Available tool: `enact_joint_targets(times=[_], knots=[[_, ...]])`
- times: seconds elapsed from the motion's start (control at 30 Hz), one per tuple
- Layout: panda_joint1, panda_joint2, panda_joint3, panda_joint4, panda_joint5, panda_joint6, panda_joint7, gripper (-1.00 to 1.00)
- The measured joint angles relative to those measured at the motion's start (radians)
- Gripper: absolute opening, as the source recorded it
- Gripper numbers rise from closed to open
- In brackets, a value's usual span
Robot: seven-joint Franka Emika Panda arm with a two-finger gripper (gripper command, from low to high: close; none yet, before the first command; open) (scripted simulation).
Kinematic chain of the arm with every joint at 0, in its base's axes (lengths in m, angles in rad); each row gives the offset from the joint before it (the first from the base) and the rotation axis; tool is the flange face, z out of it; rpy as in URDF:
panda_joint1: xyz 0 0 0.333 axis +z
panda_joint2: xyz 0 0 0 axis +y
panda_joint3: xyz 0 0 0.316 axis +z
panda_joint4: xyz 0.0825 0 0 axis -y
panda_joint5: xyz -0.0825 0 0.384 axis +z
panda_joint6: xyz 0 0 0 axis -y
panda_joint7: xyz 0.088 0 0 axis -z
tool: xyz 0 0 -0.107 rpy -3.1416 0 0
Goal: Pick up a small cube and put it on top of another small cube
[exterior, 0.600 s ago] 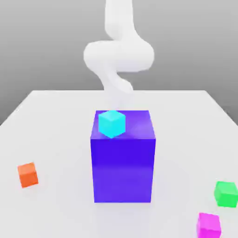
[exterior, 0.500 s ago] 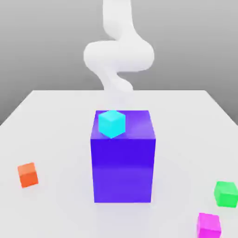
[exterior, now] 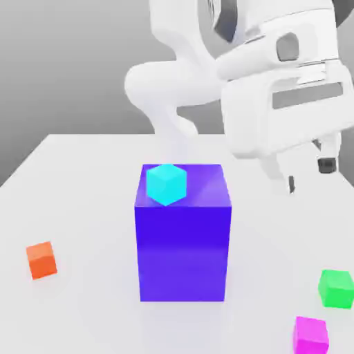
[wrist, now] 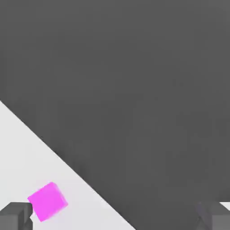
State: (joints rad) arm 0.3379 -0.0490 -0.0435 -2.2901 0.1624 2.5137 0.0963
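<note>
A small cyan cube (exterior: 166, 183) rests on top of a tall blue block (exterior: 183, 249) in the middle of the white table (exterior: 83, 207). Three more small cubes lie on the table: orange (exterior: 41, 260) at the exterior view's left, green (exterior: 337, 287) and magenta (exterior: 310, 334) at its right. My gripper (exterior: 285, 180) hangs well above the table, to the right of the block and above the green cube. In the hand view the gripper (wrist: 117, 218) is open and holds nothing, with the magenta cube (wrist: 47, 201) beside one fingertip (wrist: 15, 216).
The tall blue block stands as an obstacle just to the exterior view's left of my hand. In the hand view the table's edge (wrist: 67, 164) runs diagonally, with dark floor beyond it.
My hand has swung into the exterior view at the upper right, where earlier the arm's rear links alone showed. None of the cubes has moved.
</note>
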Motion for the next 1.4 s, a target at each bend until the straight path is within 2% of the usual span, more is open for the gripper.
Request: enact_joint_targets(times=[0.17,0.37,0.5,0.53,0.77,0.93,1.1,1.17,1.27,1.3,1.4], knots=[[0.043,0.176,0.024,0.0,-0.029,0.057,-0.123,0.0],[0.088,0.38,0.04,0.0,-0.138,0.128,-0.216,0.0],[0.098,0.525,0.039,0.025,-0.158,0.229,-0.227,0.0],[0.098,0.557,0.04,0.032,-0.158,0.253,-0.228,-1.0],[0.098,0.562,0.04,0.033,-0.159,0.255,-0.228,-1.0],[0.115,0.406,0.043,-0.01,-0.156,0.141,-0.217,-1.0],[0.221,0.241,0.116,-0.126,-0.174,0.09,-0.096,-1.0],[0.25,0.224,0.134,-0.156,-0.189,0.104,-0.057,-1.0],[0.269,0.306,0.126,-0.16,-0.21,0.191,-0.033,-1.0],[0.274,0.336,0.121,-0.159,-0.217,0.219,-0.027,1.0],[0.274,0.336,0.121,-0.159,-0.217,0.219,-0.027,1.0]])
